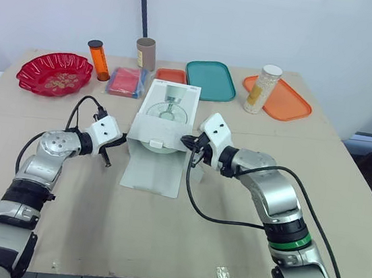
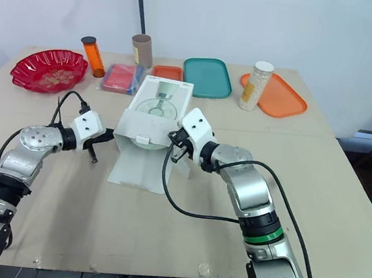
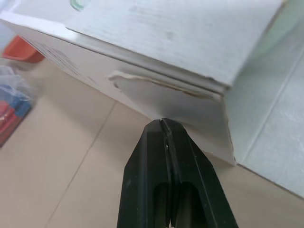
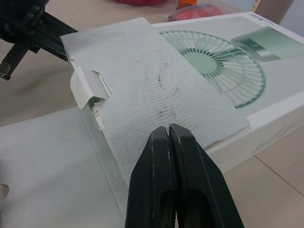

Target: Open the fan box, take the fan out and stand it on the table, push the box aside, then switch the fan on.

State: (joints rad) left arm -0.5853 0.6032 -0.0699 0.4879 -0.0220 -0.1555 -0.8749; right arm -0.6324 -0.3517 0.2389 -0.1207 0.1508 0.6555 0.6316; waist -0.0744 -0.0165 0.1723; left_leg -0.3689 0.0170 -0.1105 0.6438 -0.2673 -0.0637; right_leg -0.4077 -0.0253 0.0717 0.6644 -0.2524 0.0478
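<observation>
There is one fan box [image 1: 169,110] on the counter [image 1: 159,244], and it lies flat in the middle with a fan picture on its top. One long flap [image 1: 152,169] of the box lies flat on the counter on the robot's side. One more flap [image 4: 156,90] is bent back over the top of the box. At the far side of the counter there are three trays: one small orange tray [image 1: 171,75], one green-blue tray [image 1: 210,80] and one big orange tray [image 1: 289,103]. One white jar [image 1: 263,89] stands on the near left edge of the big orange tray. There is also one red bowl [image 1: 55,73] at the far left, one orange bottle [image 1: 99,60], one brown tube [image 1: 145,53] and one red and blue packet [image 1: 126,81]. The robot has two hands. The left hand [image 3: 164,126] has its two black fingers pressed tight together and holds nothing. Its tip is right at the left side of the box, by a small side flap, but I cannot tell if it touches. The right hand [image 4: 168,130] has its fingers pressed together too, with nothing in them. Its tip is at the right near corner of the box, by the edge of the bent-back flap.
</observation>
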